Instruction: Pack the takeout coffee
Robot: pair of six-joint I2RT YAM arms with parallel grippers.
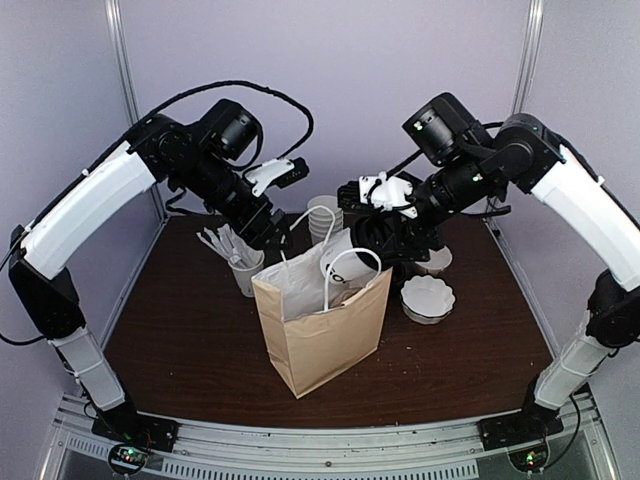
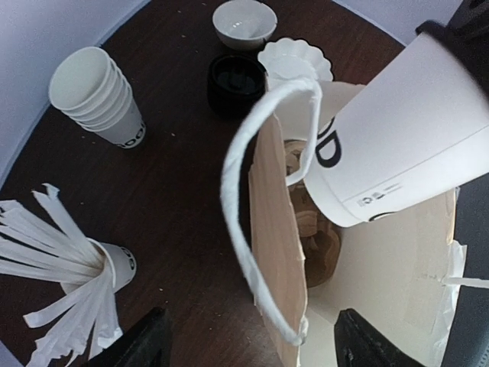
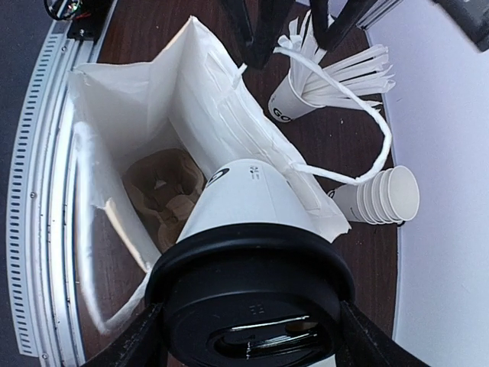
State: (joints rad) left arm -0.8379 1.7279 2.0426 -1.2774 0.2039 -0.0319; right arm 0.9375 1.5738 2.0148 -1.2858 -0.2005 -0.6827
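The takeout coffee [image 3: 252, 202], a white cup with black lettering and a black lid [image 3: 252, 298], hangs tilted over the mouth of the brown paper bag [image 1: 320, 330]. My right gripper [image 3: 248, 329] is shut on it, one finger on each side of the lid. From the left wrist the cup [image 2: 397, 130] shows bottom-first above the bag's opening. A cardboard cup carrier [image 3: 164, 191] lies inside the bag. My left gripper [image 2: 256, 340] is open at the bag's far rim, with the bag wall [image 2: 279, 229] and white rope handle [image 2: 237, 199] between its fingers, touching neither.
A nested stack of white cups [image 2: 99, 95] and a cup of white straws [image 2: 69, 260] stand behind the bag on the left. A black lid stack [image 2: 235, 80], a fluted white dish [image 2: 294, 61] and a white bowl [image 2: 244, 21] sit to the bag's right.
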